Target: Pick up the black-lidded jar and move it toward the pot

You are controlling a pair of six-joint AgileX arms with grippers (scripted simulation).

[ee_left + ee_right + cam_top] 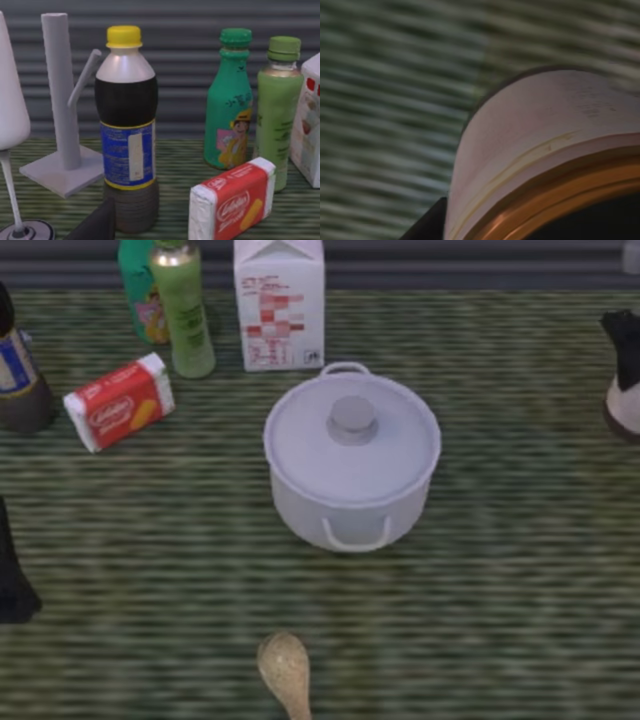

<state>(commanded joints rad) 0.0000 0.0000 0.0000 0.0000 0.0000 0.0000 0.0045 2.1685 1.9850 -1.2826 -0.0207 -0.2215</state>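
The white pot (350,465), lid on and grey knob up, stands mid-table. The black-lidded jar (626,406) is at the table's far right edge, well to the right of the pot; only its cream side shows there. My right gripper (620,345) sits over it. In the right wrist view the jar (530,150) fills the lower right of the frame with its cream label, orange-brown band and black lid, and one dark finger (427,227) presses against its side. My left gripper (12,585) is parked at the left edge, one finger (97,225) showing, nothing held.
Behind the pot stand a milk carton (280,305), a light green bottle (185,310) and a teal bottle (140,290). A red biscuit pack (120,400) and a dark blue-labelled bottle (15,370) are at the left. A wooden spoon (285,672) lies in front.
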